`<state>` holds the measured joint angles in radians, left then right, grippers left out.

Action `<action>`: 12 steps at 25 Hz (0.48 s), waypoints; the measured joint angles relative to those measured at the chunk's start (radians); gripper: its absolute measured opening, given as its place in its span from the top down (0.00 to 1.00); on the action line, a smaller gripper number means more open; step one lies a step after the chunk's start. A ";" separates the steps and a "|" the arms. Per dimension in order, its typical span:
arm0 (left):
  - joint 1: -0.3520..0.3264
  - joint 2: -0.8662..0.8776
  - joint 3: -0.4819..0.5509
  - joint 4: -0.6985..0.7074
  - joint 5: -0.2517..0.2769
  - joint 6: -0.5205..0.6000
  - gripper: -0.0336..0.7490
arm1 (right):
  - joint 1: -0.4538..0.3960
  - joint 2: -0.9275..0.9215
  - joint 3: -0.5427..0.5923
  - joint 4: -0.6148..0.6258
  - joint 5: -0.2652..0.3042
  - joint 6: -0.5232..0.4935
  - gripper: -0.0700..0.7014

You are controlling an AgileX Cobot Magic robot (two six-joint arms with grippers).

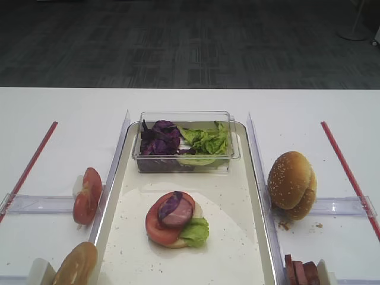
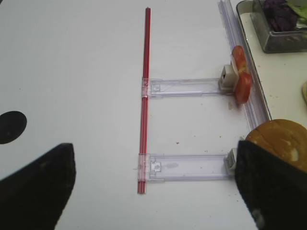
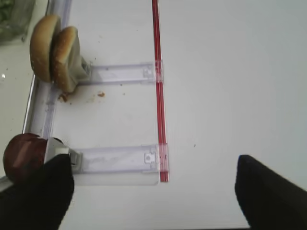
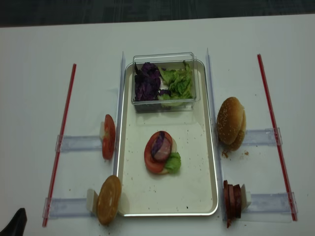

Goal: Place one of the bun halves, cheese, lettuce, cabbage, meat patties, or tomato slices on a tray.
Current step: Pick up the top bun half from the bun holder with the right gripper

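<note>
On the cream tray (image 1: 237,243) lies a stack (image 1: 176,218) of tomato slice, meat, a purple cabbage leaf and lettuce. More cabbage (image 1: 159,138) and lettuce (image 1: 208,141) fill a clear box. Two sesame bun halves (image 1: 291,184) stand on edge right of the tray, with meat patties (image 1: 300,272) nearer. Tomato slices (image 1: 87,195) stand to the tray's left. Cheese is hidden or out of view. My right gripper (image 3: 153,196) hovers open over bare table right of the patties (image 3: 21,155). My left gripper (image 2: 156,191) is open too, left of a glossy bun (image 2: 283,141).
Red strips (image 1: 347,172) (image 1: 29,163) run along both sides of the table, joined to clear plastic rails (image 3: 120,160) (image 2: 189,165) that carry the food holders. Clear dividers (image 1: 256,154) flank the tray. Crumbs (image 1: 284,224) lie beside the sesame bun halves.
</note>
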<state>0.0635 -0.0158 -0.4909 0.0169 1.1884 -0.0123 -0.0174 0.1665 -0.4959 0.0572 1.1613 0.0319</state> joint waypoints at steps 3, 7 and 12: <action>0.000 0.000 0.000 0.000 0.000 0.000 0.17 | 0.000 0.106 -0.005 0.002 0.025 0.000 0.01; 0.000 0.000 0.000 0.000 0.000 0.000 0.17 | 0.000 0.217 -0.005 0.010 0.034 0.000 0.01; 0.000 0.000 0.000 0.000 0.000 0.000 0.17 | 0.000 0.379 -0.011 0.018 0.062 0.000 0.01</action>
<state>0.0635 -0.0158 -0.4909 0.0169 1.1884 -0.0123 -0.0174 0.5454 -0.5067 0.0754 1.2232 0.0319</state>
